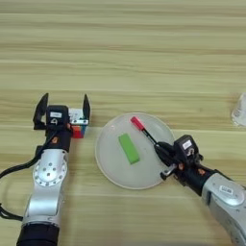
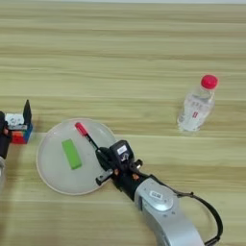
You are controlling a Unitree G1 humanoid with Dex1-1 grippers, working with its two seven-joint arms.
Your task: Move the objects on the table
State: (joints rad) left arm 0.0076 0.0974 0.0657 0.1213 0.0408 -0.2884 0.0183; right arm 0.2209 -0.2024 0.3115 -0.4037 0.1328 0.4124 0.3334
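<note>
Right hand (image 1: 161, 153) grips the pen (image 1: 142, 129) over the plate (image 1: 110, 168), where the green block (image 1: 129, 148) already lies, while the left hand (image 1: 62, 111) straddles the cube (image 1: 78, 126) with fingers wide, and the bottle (image 2: 196, 104) stands untouched, well apart on the worktop (image 1: 144, 57).

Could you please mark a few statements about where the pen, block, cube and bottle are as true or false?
1. The green block lies on the plate. True.
2. The bottle lies on its side. False: it stands upright.
3. The right end effector is at the pen, over the plate. True.
4. The left end effector is away from the cube. False: its open fingers flank it.
</note>
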